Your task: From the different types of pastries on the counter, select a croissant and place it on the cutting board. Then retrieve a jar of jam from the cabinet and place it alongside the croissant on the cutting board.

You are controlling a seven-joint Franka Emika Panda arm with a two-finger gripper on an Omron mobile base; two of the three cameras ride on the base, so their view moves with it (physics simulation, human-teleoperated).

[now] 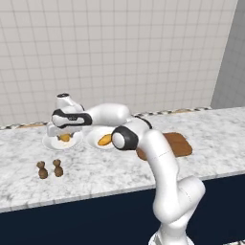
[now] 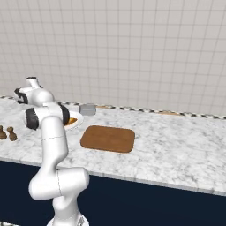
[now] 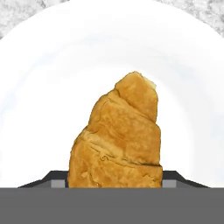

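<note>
the arm [image 1: 158, 158] is seen stretched far to its left over the counter [image 1: 95, 177], its hand lowered onto the left of two white plates [image 1: 48, 142]. in the hand view the croissant [image 3: 120, 140] is framed from close range on that plate [image 3: 39, 109], its broad end sitting between the two dark fingertips [image 3: 54, 179] at the bottom of the picture, one tip showing on each side of the pastry. the gripper [image 3: 114, 181] is judged to be pressed against the croissant's flanks, though actual contact is hidden by the pastry itself. the croissant is shown resting on the plate, not lifted.

from the left base view, a patch of orange croissant [image 1: 64, 138] is visible under the hand, and the longer pastry [image 1: 104, 139] is seen lying on the second plate [image 1: 93, 139] just beside it. two brown shakers [image 1: 50, 169] are pictured standing side by side on the counter, nearer the front edge and well apart from the plates.

the board [image 2: 108, 138] is seen lying flat on the counter to the right of the plates, bare in the right base view. a small grey block [image 2: 87, 109] is shown near the tiled wall [image 2: 132, 53], behind the board. the counter's dark front [image 2: 154, 198] is visible below.
</note>
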